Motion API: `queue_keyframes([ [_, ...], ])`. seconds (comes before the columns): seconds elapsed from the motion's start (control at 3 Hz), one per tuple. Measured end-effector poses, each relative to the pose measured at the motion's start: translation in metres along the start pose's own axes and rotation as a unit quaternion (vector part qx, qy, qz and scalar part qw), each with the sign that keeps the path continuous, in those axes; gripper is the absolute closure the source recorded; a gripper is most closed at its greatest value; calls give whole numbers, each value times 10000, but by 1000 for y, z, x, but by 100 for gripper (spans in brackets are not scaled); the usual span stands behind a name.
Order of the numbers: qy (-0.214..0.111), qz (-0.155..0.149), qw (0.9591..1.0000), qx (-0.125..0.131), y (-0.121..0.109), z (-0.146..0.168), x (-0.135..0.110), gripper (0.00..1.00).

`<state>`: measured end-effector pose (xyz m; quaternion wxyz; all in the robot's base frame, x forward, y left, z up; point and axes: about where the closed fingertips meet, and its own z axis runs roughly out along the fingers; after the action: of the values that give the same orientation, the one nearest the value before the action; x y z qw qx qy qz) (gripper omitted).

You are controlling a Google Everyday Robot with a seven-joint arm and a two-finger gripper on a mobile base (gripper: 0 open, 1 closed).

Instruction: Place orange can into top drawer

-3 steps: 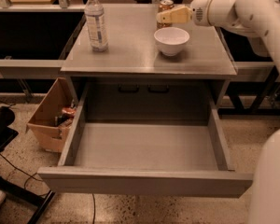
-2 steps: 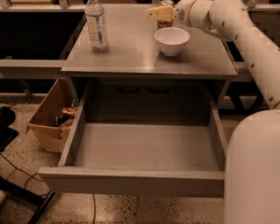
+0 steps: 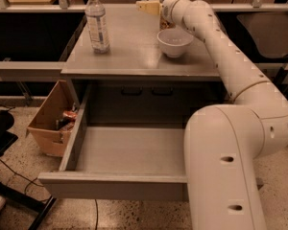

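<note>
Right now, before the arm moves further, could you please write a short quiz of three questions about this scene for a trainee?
1. True or false: the wide grey metal top drawer is pulled open.
2. Where is the gripper? A) over the far edge of the grey table top; B) inside the drawer; C) beneath the table.
3. Fill in: the clear plastic water bottle and the white ceramic bowl stand on the table top; the brown cardboard box stands on the ____.
Key: 1 true; 2 A; 3 floor.
</note>
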<state>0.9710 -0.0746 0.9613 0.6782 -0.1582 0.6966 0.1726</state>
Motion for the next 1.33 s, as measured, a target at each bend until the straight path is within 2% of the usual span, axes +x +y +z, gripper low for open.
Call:
queue_keyframes([
  [0.33, 170, -324, 9990, 263, -22, 5, -1, 0],
  [0.67, 218, -309, 9989, 265, -22, 6, 3, 0],
  [1.0, 573, -396, 9967, 424, -32, 8, 18, 0],
  [1.33, 845, -542, 9936, 522, -38, 7, 22, 0],
])
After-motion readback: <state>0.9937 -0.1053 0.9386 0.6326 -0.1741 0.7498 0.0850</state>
